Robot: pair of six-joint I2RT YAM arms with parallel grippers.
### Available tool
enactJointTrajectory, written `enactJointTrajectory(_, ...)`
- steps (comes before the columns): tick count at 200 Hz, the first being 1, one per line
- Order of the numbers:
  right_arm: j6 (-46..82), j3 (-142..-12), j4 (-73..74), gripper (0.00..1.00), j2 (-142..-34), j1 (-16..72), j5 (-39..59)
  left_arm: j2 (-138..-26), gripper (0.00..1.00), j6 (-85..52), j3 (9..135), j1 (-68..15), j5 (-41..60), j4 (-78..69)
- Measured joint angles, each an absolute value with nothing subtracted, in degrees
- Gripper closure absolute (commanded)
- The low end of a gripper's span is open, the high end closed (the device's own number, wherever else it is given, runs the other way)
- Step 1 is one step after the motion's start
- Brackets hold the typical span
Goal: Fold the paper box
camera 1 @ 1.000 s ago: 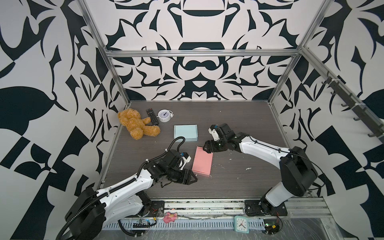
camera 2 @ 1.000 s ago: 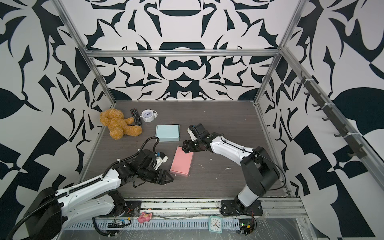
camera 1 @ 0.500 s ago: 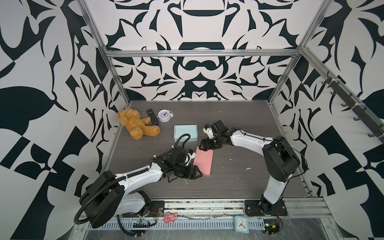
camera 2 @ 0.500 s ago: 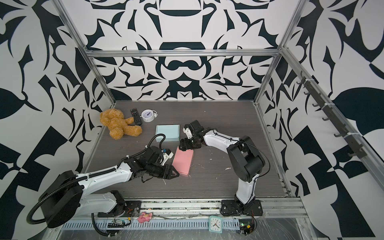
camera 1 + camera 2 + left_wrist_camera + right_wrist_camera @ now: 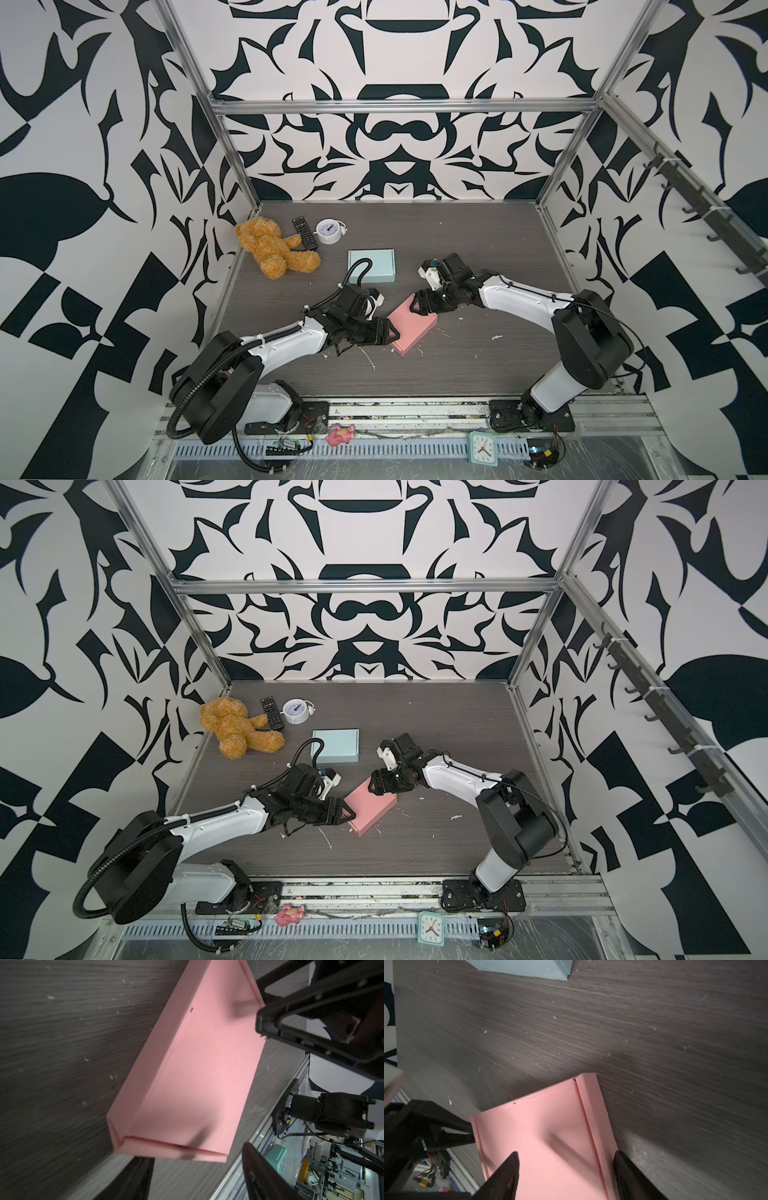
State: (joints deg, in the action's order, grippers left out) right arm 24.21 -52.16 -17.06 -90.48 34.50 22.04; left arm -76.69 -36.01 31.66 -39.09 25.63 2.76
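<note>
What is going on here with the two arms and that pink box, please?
Two robot arms are working on a pink paper box lying flat on the table. The left gripper sits at its left corner and the right gripper over its far end, both with jaws open, gripping nothing. The box looks folded shut.

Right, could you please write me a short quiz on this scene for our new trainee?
1. True or false: the left end effector and the right end effector both stand open at the pink paper box.
2. What lies closest to the teddy bear? A remote control; B white alarm clock; C pink paper box.
3. Fill in: the second box, farther back, is light ____.
Key: 1 true; 2 A; 3 blue.
</note>
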Motion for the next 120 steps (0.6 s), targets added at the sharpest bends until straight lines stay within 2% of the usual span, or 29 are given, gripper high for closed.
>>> enactJointTrajectory(72, 30.4, -43.3, -14.7, 0.27, -82.7, 37.2, 21.8, -78.4, 0.3, -32.9, 34.8, -35.5, 25.9, 2.7)
enactJointTrajectory(95, 31.8, -42.1, -14.3, 0.24, -81.1, 38.0, 21.4, -79.0, 0.16, -32.3, 35.0, -35.0, 25.9, 2.9)
enactJointTrajectory(98, 32.0, -42.0, -14.3, 0.23, -80.9, 38.1, 21.2, -79.0, 0.1, -31.7, 35.0, -34.9, 25.8, 2.9)
enactJointTrajectory(108, 32.1, -41.8, -14.5, 0.2, -80.1, 38.3, 20.3, -78.8, 0.01, -31.9, 35.0, -34.7, 25.2, 3.3)
enactJointTrajectory(116, 32.3, -41.8, -14.7, 0.13, -79.4, 38.4, 19.3, -78.5, 0.01, -31.3, 35.0, -34.4, 24.4, 4.1)
enactJointTrajectory(120, 32.2, -41.8, -14.8, 0.05, -79.0, 38.4, 18.6, -78.3, 0.01, -31.1, 35.0, -34.4, 23.7, 4.6)
